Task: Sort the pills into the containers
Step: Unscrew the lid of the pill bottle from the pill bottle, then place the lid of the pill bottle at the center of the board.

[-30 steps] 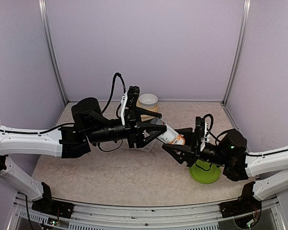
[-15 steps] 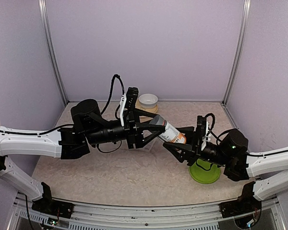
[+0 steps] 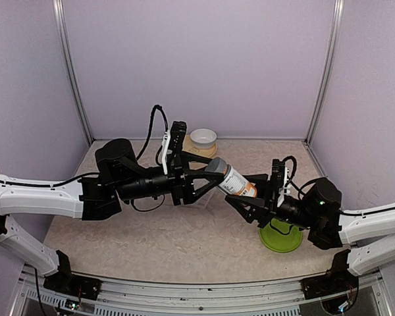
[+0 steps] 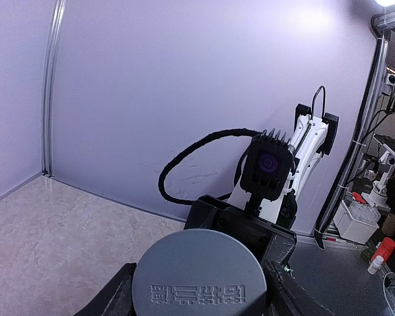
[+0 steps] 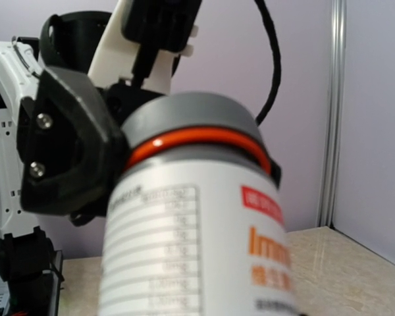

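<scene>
A white pill bottle (image 3: 237, 184) with an orange label and a grey cap (image 3: 217, 167) hangs tilted above the table between both arms. My left gripper (image 3: 209, 174) is shut on the cap. In the left wrist view the cap (image 4: 199, 275) fills the space between the dark fingers (image 4: 110, 297). My right gripper (image 3: 245, 199) is shut on the bottle's body from below. The bottle (image 5: 197, 250) fills the right wrist view and hides that gripper's own fingers. No pills show, and a clear container is partly hidden behind my left gripper.
A green round plate (image 3: 281, 238) lies on the table under the right arm. A white bowl (image 3: 203, 137) on a tan plate (image 3: 195, 151) stands at the back wall. Lilac walls enclose the table on three sides.
The bottle and both grippers have barely moved. Both grips look unchanged.
</scene>
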Controlling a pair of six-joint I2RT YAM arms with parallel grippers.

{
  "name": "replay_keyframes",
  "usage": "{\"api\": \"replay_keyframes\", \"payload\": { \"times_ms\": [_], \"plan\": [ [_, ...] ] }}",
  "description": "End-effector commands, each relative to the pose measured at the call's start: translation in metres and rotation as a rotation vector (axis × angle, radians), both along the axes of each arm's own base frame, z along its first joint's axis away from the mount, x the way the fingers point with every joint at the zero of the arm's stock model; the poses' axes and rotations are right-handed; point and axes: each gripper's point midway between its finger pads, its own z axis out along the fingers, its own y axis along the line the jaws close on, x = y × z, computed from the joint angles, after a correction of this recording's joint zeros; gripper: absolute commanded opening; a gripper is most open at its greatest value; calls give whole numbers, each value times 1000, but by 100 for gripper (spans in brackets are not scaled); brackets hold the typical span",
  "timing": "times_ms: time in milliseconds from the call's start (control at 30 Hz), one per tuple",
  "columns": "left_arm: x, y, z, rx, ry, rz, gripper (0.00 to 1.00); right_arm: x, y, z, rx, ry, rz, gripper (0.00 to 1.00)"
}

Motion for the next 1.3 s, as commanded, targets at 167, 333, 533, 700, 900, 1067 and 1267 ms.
{"api": "replay_keyframes", "payload": {
  "times_ms": [167,333,533,700,900,1067,1267],
  "plan": [
    [-11,4,16,-59,36,-80,43,13,-5,-2,-8,2,-65,7],
    [-3,1,20,-53,137,-57,39,14,-9,-4,-8,-23,-85,7],
    [12,13,25,-56,236,62,39,16,-16,-6,-11,-52,-130,7],
    [28,26,27,-54,294,187,37,20,-16,-13,-33,-57,-154,6],
    [42,36,23,-32,364,302,35,23,-18,-18,-43,-62,-179,6],
    [54,44,13,1,370,388,35,25,-16,-20,-52,-66,-181,6],
    [81,66,-16,85,340,549,36,27,-15,-25,-57,-60,-191,6]
  ]
}}
